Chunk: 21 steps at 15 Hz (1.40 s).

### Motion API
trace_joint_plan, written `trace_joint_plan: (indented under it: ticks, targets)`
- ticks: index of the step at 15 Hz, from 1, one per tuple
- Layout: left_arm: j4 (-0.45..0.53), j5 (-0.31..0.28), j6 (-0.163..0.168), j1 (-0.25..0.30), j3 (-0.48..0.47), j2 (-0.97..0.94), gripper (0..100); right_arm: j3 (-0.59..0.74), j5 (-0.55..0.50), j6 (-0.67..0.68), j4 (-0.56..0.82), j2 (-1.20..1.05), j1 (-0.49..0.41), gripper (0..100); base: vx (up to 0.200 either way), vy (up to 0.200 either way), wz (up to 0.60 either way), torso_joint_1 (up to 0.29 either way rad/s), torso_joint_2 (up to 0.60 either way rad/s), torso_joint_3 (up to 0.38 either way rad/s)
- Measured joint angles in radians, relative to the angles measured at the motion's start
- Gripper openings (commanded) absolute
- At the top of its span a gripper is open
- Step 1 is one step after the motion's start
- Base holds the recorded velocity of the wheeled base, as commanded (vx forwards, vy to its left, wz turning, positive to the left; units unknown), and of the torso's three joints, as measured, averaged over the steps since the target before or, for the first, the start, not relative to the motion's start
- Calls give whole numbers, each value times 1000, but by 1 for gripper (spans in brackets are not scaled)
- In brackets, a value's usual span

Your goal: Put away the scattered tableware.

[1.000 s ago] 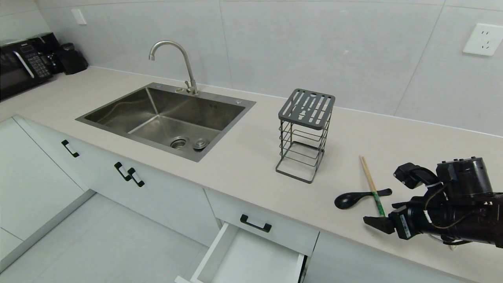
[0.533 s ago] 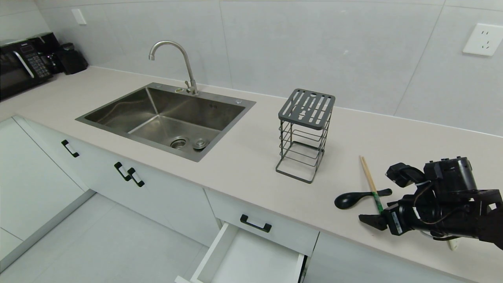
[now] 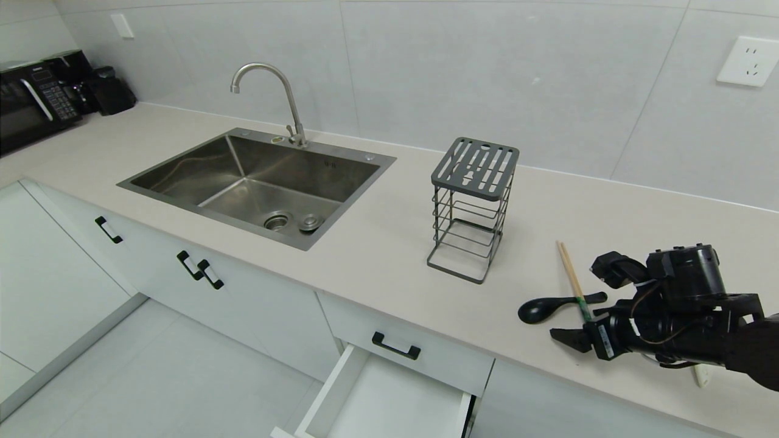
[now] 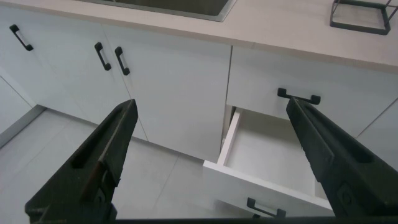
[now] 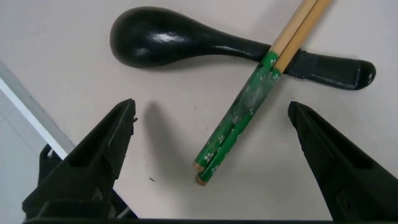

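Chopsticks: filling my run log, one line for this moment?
right gripper open near chopsticks | chopsticks across black spoon, on counter | left gripper open, facing open drawer

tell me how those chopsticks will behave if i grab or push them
The chopsticks look thin and stiff, probably very light. They are two loose sticks side by side, so a push may roll or split them. They lie across the handle of the black spoon, likely propped up, so a pinch could tip them or nudge it.

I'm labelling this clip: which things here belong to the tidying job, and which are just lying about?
Job: black spoon, chopsticks, slotted wire rack and open drawer (likely destinations).
Lying about: sink, faucet, microwave, wall socket.
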Motion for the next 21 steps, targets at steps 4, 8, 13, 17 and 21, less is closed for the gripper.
trace_joint_plan:
  ticks: [4, 8, 13, 17, 21]
  targets:
    - [0, 0, 1, 0, 0, 0, 100, -18, 0, 0, -2, 18, 0, 100, 0, 0, 0, 0, 0, 0]
    - [0, 0, 0, 0, 0, 0, 100, -33, -15, 1, -3, 34, -4, 0, 0, 0, 0, 0, 0, 0]
    - [0, 0, 0, 0, 0, 0, 100, -31, -63, 3, 2, 29, -26, 0, 0, 0, 0, 0, 0, 0]
    - [0, 0, 0, 0, 0, 0, 100, -28, -69, 3, 3, -3, -39, 0, 0, 0, 0, 0, 0, 0]
    - [0, 0, 0, 0, 0, 0, 100, 5, -75, 3, 2, -62, -42, 0, 0, 0, 0, 0, 0, 0]
